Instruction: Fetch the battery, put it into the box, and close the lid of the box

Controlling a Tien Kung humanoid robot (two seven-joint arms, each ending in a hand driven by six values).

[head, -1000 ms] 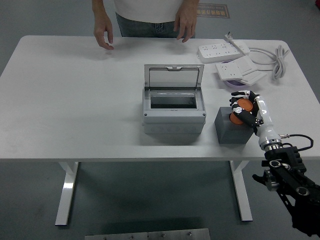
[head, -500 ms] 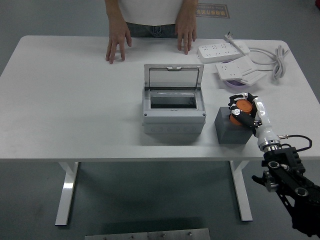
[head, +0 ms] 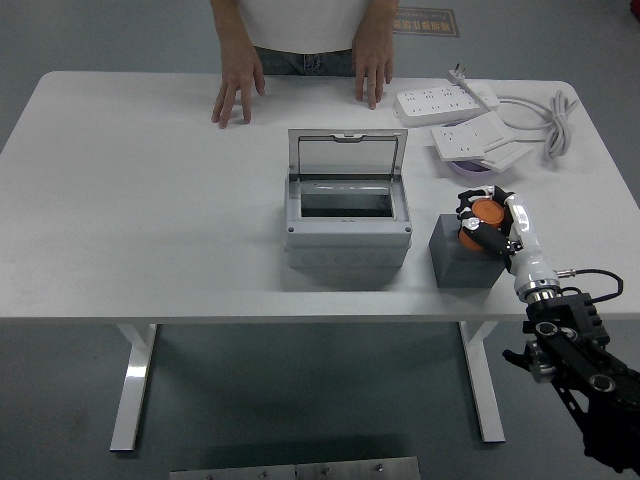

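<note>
step: fetch | right hand (head: 487, 226) clenched round orange battery (head: 487, 212) atop grey block (head: 463, 252) | advice: lift straight, carry toward 9 o'clock over open box (head: 347, 232) (lid upright) before releasing

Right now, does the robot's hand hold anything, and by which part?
The right hand grips the orange battery around its sides, above the dark grey block.

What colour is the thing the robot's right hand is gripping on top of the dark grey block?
Orange: the battery, seen in the head view.
</note>
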